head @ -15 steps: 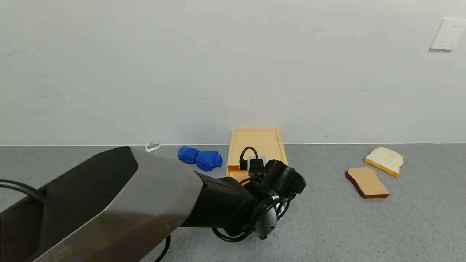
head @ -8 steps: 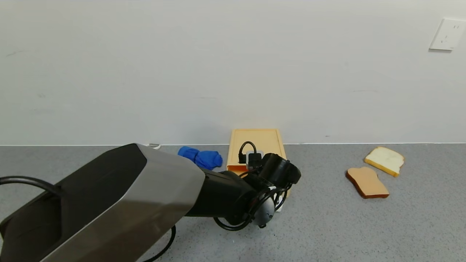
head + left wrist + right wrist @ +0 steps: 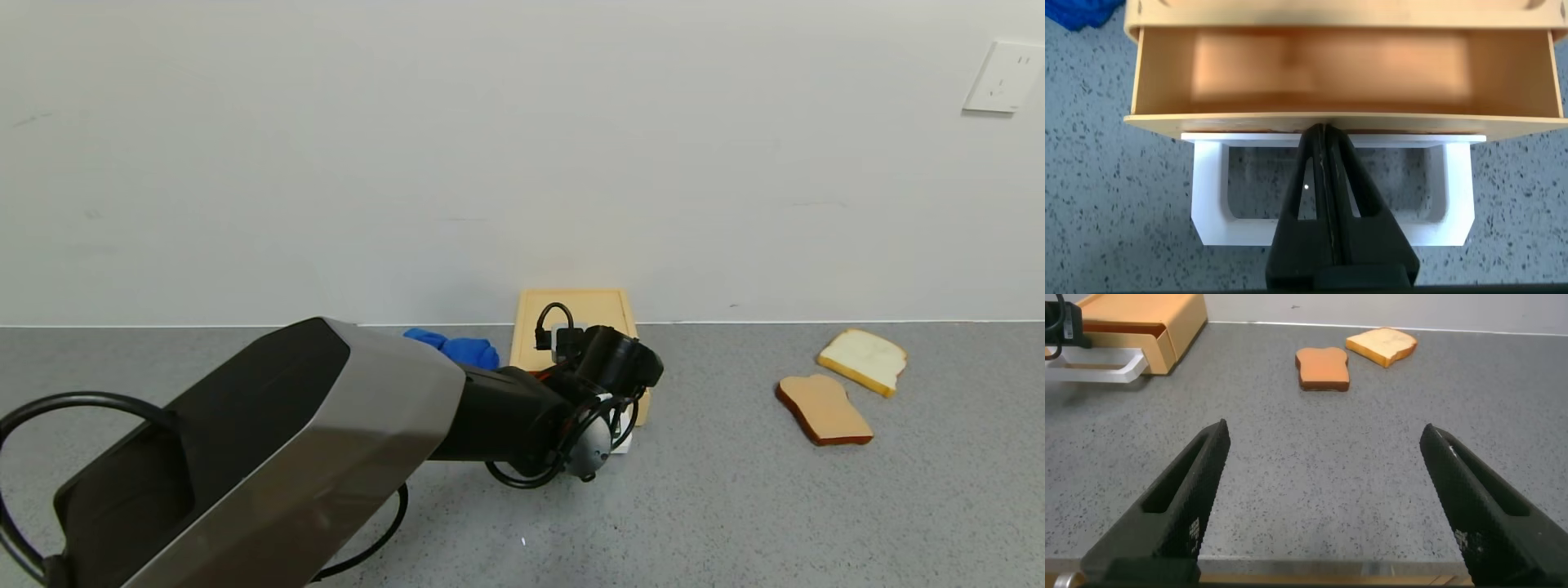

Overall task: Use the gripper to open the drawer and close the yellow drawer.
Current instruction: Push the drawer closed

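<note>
The yellow drawer point(image 3: 571, 312) stands against the wall, its tray point(image 3: 1331, 69) partly out and empty. Its white loop handle point(image 3: 1208, 196) lies over the grey counter. My left gripper point(image 3: 1325, 131) is shut, with its fingertips pressed against the middle of the tray's front edge, above the handle loop. In the head view the left wrist point(image 3: 612, 367) covers the drawer's front, and only a corner of the handle point(image 3: 625, 434) shows. My right gripper point(image 3: 1325, 430) is open and empty, low over the counter, well off to the right of the drawer point(image 3: 1143, 318).
A blue cloth point(image 3: 467, 349) lies just left of the drawer. Two bread slices, brown point(image 3: 823, 408) and white point(image 3: 863, 359), lie on the counter to the right. The wall stands right behind the drawer.
My left arm has moved forward toward the wall, and the drawer's tray and handle have slid farther into the box with it.
</note>
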Controlling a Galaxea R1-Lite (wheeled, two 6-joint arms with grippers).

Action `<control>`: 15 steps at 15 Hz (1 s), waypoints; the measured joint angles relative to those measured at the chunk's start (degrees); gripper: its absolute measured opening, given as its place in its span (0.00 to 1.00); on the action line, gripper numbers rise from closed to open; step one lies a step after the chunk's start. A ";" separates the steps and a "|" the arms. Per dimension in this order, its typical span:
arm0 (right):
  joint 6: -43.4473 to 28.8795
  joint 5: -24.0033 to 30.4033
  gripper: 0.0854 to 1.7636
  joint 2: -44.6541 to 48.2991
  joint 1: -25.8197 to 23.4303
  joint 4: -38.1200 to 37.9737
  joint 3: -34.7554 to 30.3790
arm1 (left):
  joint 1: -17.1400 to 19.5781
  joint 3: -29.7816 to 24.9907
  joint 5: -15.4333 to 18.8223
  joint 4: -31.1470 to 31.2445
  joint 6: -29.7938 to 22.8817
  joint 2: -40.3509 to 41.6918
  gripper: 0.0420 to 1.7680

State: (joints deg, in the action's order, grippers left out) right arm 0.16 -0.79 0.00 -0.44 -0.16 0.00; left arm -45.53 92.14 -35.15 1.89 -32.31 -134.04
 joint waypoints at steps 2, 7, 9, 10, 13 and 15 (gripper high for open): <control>0.02 0.02 0.97 0.00 0.00 -0.02 0.00 | 0.63 1.69 0.01 -0.05 0.91 -0.85 0.04; 0.00 0.02 0.97 0.00 0.00 0.00 0.00 | 2.45 5.29 0.15 -0.05 3.10 -2.88 0.04; 0.00 0.02 0.97 0.00 0.00 0.00 0.00 | 3.12 6.60 0.23 -0.05 3.50 -3.61 0.04; 0.00 0.02 0.97 0.00 0.00 0.00 0.00 | 3.41 7.14 0.23 -0.05 3.60 -3.93 0.04; 0.00 0.02 0.97 0.00 0.00 0.00 0.00 | 3.83 7.81 0.21 -0.02 3.89 -4.41 0.04; 0.00 0.02 0.97 0.00 0.00 -0.02 0.00 | 4.00 8.00 0.23 -0.02 4.08 -4.52 0.04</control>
State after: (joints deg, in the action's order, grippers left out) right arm 0.16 -0.77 0.00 -0.44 -0.18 0.00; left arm -41.53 100.13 -34.91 1.87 -28.22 -138.56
